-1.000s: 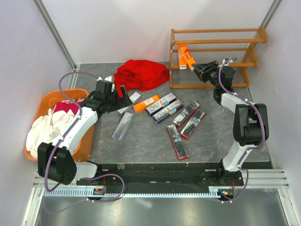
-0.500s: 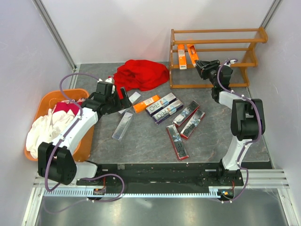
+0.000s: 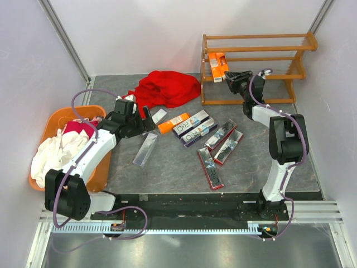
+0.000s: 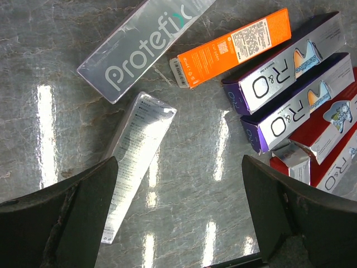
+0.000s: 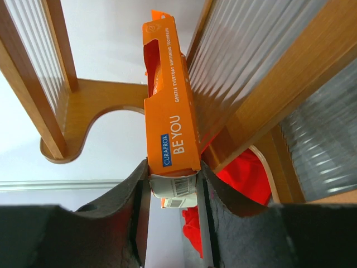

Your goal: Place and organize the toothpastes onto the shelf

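item: slim orange cardboard toothpaste box [image 5: 170,111]. probably light, stiff but crushable, glossy; best gripped on narrow sides nr one end. loc: alongside a slatted tier of orange-brown wooden shelf [image 5: 251,84]. right end effector [image 5: 173,181] clamped on its barcode end. left end effector [image 4: 178,212] spread wide above silver-grey cardboard box [image 4: 136,145] on grey marbled desk [image 4: 212,162].

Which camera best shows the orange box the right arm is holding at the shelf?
The right wrist view: the orange box stands in its middle, lettering readable, gripped by the right end effector. The top external view shows it small at the shelf. The left wrist view misses it.
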